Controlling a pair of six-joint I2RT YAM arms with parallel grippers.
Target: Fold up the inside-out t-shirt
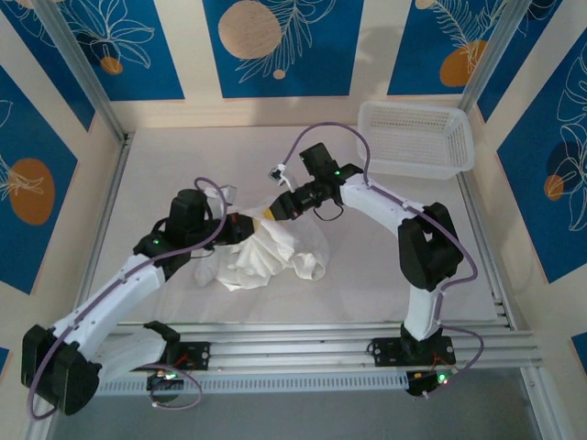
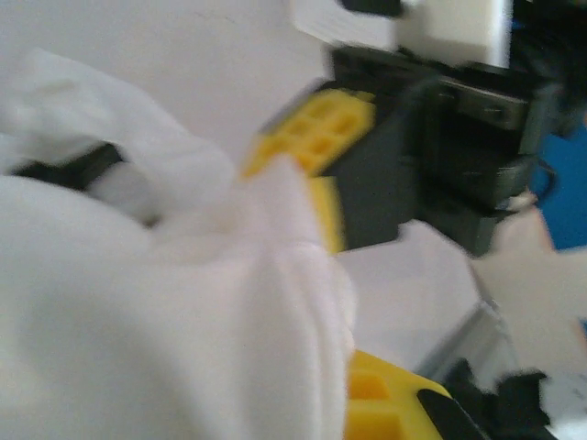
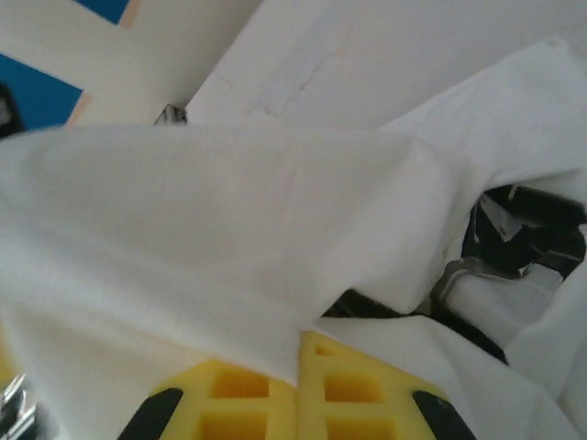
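Note:
The inside-out t-shirt (image 1: 266, 255) is a crumpled white bundle at the table's middle, its top pulled up toward both grippers. My right gripper (image 1: 271, 211) reaches in from the right, and its yellow fingers (image 3: 367, 394) are pressed together with a fold of the shirt (image 3: 229, 229) pinched between them. My left gripper (image 1: 242, 227) meets it from the left, close beside it. In the left wrist view the white cloth (image 2: 156, 312) drapes over the jaws; one yellow finger (image 2: 390, 403) shows beside it, and the right gripper's yellow finger (image 2: 316, 137) is just ahead.
A white plastic mesh basket (image 1: 415, 137) stands at the back right corner. The white table (image 1: 165, 165) lies open behind and to the left of the shirt. Metal rails (image 1: 303, 344) run along the near edge.

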